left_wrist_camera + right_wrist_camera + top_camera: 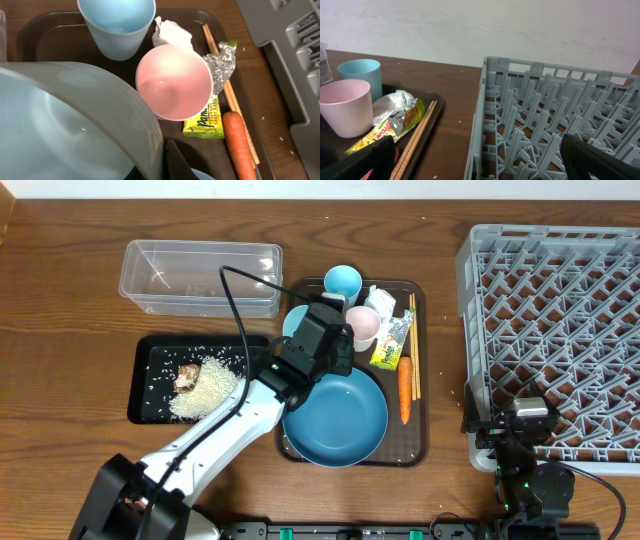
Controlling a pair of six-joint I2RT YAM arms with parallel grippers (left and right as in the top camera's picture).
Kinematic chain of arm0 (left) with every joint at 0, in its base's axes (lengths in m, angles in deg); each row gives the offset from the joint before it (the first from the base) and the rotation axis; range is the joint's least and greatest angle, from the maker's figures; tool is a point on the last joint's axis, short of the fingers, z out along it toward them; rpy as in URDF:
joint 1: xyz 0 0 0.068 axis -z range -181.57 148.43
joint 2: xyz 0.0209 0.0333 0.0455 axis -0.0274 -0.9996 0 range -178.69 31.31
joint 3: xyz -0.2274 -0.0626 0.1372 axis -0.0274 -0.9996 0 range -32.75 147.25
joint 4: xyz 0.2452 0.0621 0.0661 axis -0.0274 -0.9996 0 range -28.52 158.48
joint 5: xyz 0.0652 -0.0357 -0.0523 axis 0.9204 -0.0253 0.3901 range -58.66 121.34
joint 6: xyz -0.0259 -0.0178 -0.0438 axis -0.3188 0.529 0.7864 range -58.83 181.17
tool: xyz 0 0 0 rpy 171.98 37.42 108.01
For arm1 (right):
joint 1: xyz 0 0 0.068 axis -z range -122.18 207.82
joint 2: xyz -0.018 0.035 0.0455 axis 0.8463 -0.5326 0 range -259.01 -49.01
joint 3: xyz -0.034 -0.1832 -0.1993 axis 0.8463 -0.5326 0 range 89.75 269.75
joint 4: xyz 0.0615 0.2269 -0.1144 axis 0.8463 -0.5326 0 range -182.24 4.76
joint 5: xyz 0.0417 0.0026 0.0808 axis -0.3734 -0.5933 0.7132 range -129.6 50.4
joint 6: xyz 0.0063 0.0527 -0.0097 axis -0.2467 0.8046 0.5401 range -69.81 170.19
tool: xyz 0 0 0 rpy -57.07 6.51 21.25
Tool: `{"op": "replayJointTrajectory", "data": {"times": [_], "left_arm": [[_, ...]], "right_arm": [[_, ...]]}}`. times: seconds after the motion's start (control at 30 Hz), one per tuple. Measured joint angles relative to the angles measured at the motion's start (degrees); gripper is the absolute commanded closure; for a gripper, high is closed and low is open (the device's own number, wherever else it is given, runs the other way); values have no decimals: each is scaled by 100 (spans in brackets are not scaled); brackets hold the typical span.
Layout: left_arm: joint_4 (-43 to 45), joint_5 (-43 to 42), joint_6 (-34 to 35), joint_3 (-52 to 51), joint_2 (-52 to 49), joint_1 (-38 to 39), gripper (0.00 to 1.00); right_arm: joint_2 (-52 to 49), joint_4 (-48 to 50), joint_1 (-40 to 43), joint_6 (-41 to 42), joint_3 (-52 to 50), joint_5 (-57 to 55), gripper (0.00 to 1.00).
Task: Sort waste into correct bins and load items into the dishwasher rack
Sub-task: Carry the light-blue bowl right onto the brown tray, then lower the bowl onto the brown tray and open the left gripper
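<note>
One risk: with the left pincer (pixel 328 320) clamping the rim of the light blue round bowl (pixel 65 130), I'm risking toppling the pinkish-white plastic cup (pixel 174 87); right pincer (pixel 515 425) is gaping, empty.

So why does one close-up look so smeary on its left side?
Left wrist view: the bowl is nearly against the lens, so it blurs, while the pink cup looks sharper. Overhead view: even light, soft sheen on the plate. Right wrist view: rack crisp.
</note>
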Motion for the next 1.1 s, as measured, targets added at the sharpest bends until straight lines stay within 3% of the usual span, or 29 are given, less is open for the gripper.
{"op": "replayJointTrajectory", "data": {"times": [0.4,1.1], "left_arm": [[442,131,0,0,-509,0,94],[455,345,-2,0,-804,0,92]], "right_arm": [[0,0,0,2,0,0,1],[0,0,0,2,0,0,1]]}}
